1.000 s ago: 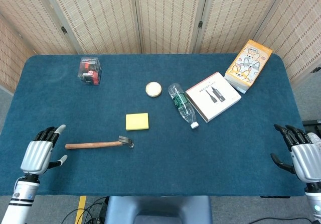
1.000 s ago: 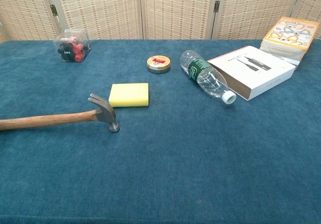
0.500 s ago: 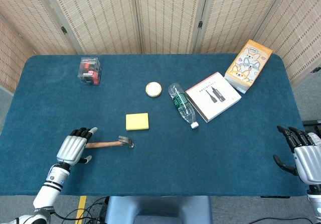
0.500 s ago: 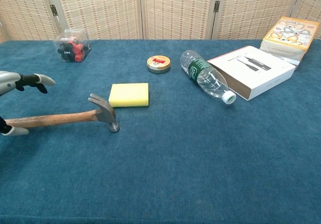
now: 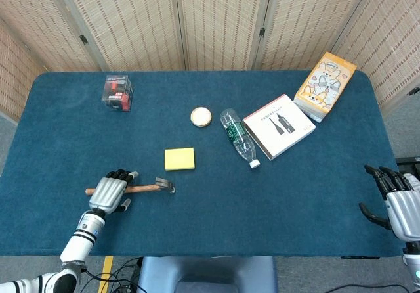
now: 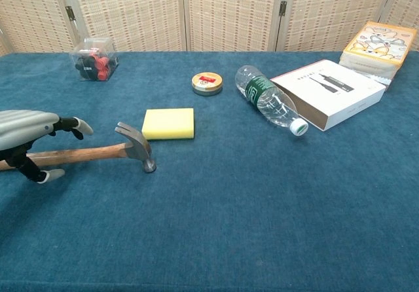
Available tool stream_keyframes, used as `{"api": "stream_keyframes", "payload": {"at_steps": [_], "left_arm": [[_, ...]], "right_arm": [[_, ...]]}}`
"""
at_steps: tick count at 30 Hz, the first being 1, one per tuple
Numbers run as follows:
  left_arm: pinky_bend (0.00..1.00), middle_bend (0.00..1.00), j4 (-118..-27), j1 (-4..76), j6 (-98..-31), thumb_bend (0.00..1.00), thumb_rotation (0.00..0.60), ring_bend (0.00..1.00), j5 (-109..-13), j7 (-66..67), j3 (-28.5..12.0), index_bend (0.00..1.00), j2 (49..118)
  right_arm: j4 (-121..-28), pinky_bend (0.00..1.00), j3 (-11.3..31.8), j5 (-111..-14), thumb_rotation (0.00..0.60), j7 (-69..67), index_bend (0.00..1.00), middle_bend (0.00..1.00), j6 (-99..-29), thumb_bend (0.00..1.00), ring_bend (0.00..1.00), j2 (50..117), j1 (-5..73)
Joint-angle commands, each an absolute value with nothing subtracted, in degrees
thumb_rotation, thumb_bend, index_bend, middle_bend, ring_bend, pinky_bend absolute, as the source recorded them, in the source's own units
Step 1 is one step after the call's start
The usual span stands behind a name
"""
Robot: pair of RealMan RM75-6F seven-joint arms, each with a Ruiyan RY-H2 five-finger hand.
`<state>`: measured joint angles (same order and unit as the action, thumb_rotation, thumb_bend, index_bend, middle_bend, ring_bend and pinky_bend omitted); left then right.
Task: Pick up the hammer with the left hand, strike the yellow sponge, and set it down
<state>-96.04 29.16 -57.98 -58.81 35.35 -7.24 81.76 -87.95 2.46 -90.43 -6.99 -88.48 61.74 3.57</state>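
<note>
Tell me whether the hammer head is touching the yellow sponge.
Apart. The head view shows a strip of blue cloth between the hammer head and the yellow sponge; the chest view's lower angle hides the gap.

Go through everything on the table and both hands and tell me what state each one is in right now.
Wooden-handled hammer: lying flat, not lifted.
Left hand: over the handle, fingers apart, not gripping.
Right hand: open at the table's edge, holding nothing.
Yellow sponge: flat, untouched.
Clear plastic bottle: on its side, capped.
Round tin: lid on.
White box: closed, flat.
Clear cube box: upright, closed.
Cartoon-print packet: lying flat.
</note>
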Motion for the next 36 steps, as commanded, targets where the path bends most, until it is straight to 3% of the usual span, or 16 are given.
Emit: {"api": "stream_keyframes", "payload": {"at_steps": [1,11,36], "left_arm": [[0.23,0.23,-96.4,29.8,-58.1,0.42,0.600,0.16,-58.1,36.0,-6.7,0.20,82.1],[0.23,0.28,-95.1,31.7,-58.9,0.49,0.600,0.19,-56.1,36.8,-6.0,0.23,83.9],[0.23,0.38,-94.7,32.9,-60.8,0.53,0.600,0.27,-54.6,35.5,-4.1,0.28,84.9]], "right_arm": [[-87.9,0.20,2.5,-90.4,0.600,-7.0,0.12,0.23,-88.5,0.20,0.14,61.8,3.6],[-87.6,0.20,2.6,-90.0,0.600,-7.3,0.12,0.23,-88.4,0.20,0.14,61.9,3.4],[-87.9,0.20,2.5,-89.9,0.600,-6.9,0.12,0.23,-88.1,0.20,0.14,61.9,3.2]]}}
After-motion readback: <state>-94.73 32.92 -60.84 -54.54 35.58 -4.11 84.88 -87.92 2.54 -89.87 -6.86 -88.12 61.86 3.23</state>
